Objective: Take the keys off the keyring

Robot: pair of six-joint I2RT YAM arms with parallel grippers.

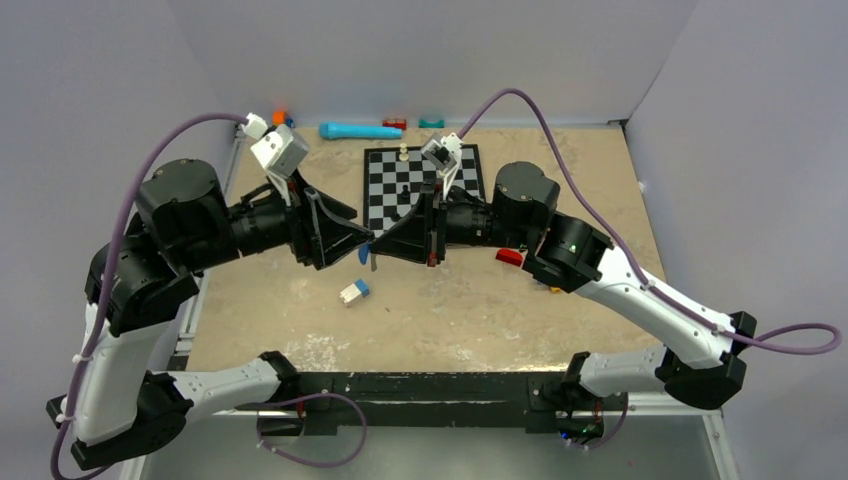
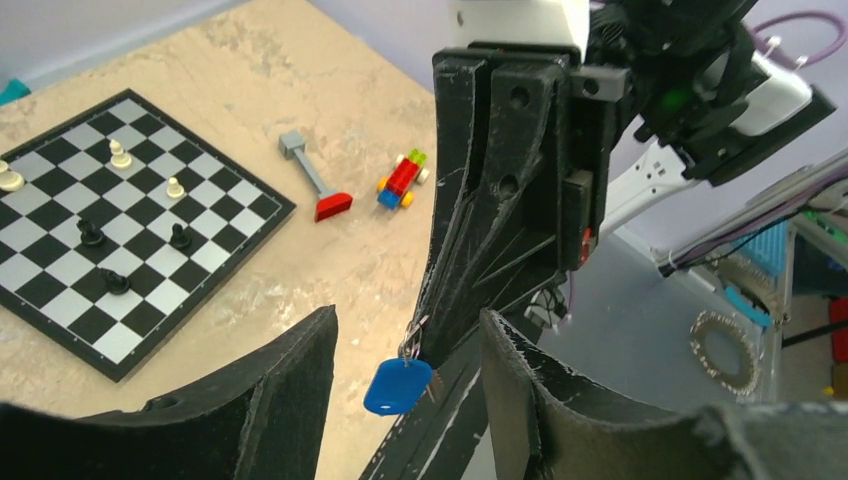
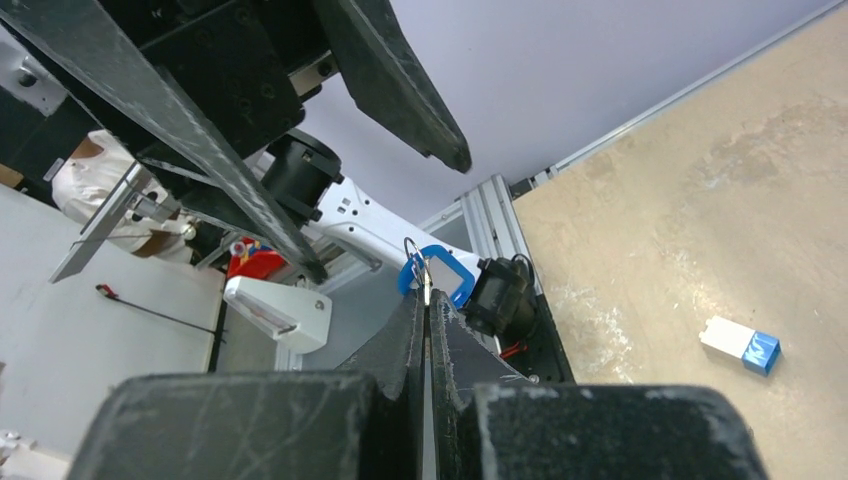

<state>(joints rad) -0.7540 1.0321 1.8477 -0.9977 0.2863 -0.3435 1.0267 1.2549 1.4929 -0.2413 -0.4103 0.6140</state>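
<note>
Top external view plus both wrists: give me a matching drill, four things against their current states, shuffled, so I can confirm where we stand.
Things:
1. left gripper
2. right gripper
3. blue key
4. blue-and-white block

States:
A. lying on the table
B. open, straddling the key
C. shut on the keyring
D. hanging from the keyring, off the table

Pairs: 1-B, 2-C, 3-D, 4-A
</note>
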